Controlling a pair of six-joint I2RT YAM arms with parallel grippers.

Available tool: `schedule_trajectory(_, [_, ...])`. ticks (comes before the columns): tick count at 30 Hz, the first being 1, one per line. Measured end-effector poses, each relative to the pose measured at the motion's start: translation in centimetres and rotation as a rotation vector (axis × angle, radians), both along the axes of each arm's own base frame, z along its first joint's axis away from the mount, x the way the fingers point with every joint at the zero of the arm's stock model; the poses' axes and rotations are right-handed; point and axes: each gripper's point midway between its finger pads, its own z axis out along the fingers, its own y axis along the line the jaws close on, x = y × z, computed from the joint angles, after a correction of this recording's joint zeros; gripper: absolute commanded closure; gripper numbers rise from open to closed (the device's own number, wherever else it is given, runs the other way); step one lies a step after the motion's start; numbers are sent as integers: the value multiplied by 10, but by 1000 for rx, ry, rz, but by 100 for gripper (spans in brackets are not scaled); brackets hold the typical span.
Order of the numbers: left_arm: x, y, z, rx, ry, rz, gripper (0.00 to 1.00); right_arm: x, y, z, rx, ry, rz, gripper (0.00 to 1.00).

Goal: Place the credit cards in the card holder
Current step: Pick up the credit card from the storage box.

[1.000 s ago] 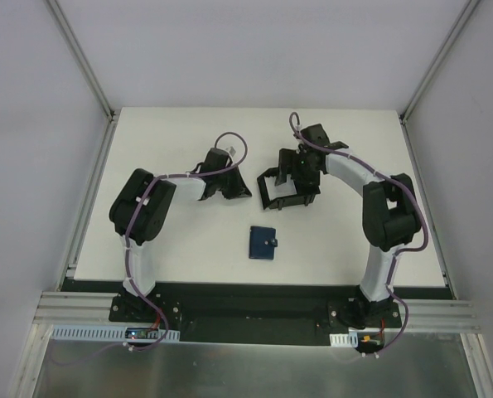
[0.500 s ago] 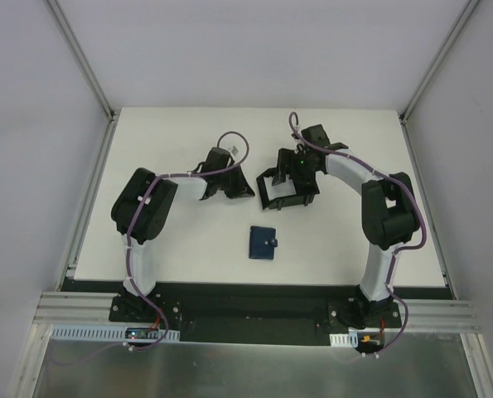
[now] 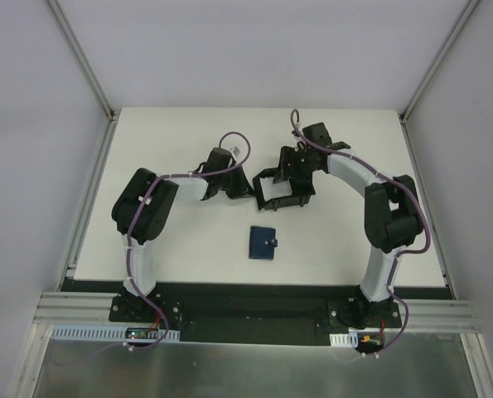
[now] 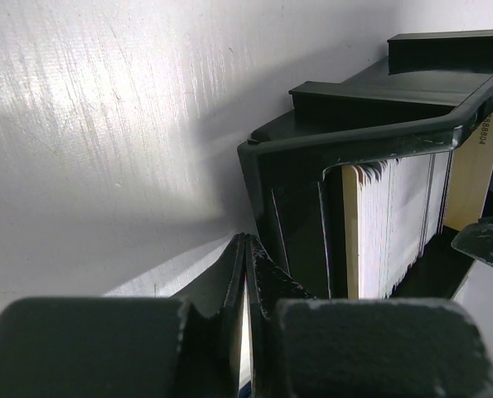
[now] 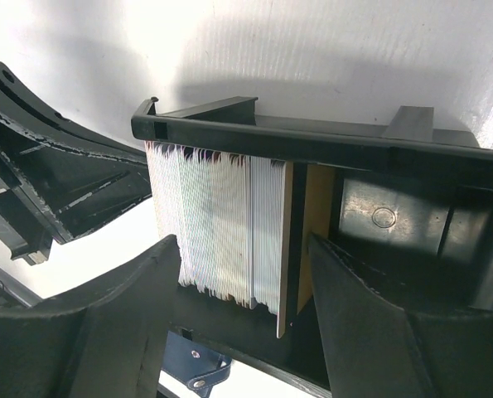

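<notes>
Holds the left tool point(image 4: 244, 249) together, fingers flat against each other with no gap, tip low on the bench point(image 3: 188, 240) just beside the outer wall of the black tray point(image 4: 354, 141), at the tray's 9 o'clock in the top view. Reaches into that tray from about 1 o'clock with the right tool point(image 5: 242, 242), jaws apart, one finger on either side of the credit cards point(image 5: 217, 224). Cannot tell whether either finger touches the stack; shows a dark gap on the yellowish side. Finds the cards standing on edge, packed as one block at one end of the tray, mostly whitish, with tan-yellow cards point(image 5: 316, 207) at the end of the block nearer the tray's middle. Places the card holder point(image 3: 263, 243) at 6 o'clock from the tray, near but apart, lying flat and closed on the bench, snap tab toward 3 o'clock, apart from both tools
</notes>
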Motion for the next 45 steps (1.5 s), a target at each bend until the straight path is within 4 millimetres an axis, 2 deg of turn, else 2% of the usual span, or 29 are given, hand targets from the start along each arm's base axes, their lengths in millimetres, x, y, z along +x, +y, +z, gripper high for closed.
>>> schedule_trajectory(2, [0,0,0,0,0,0,100,0,0,0,1,1,-1,37])
schedule_trajectory(4, [0,0,0,0,0,0,100,0,0,0,0,1,-2,44])
schedule_trajectory(6, [0,0,-1,0,1,0,100,0,-1,0,-3,0,-4,46])
schedule_trajectory(13, [-1,-1,-5,4,9,-3,100,3,-5,-1,-9,0,-16,60])
schedule_trajectory(14, [-2,-2,-5,5,10,-4,100,3,-6,-1,-10,0,-19,65])
schedule_trajectory(19, [-2,-2,-5,5,12,-4,100,4,-11,-2,-14,5,-31,77])
schedule_trajectory(25, [-2,-2,-5,5,12,-4,100,6,-15,-2,-19,4,-38,87])
schedule_trajectory(33, [-2,-2,-5,5,12,-4,100,8,-23,-2,-50,-13,-41,94])
schedule_trajectory(36, [-2,-2,-5,5,13,-3,100,8,-27,-1,-71,-21,-42,100])
schedule_trajectory(43, [-2,-2,-5,5,12,-4,100,9,-35,7,-160,-57,-30,100])
schedule_trajectory(45, [-3,-2,-7,5,12,-4,97,11,-35,12,-194,-78,-15,100])
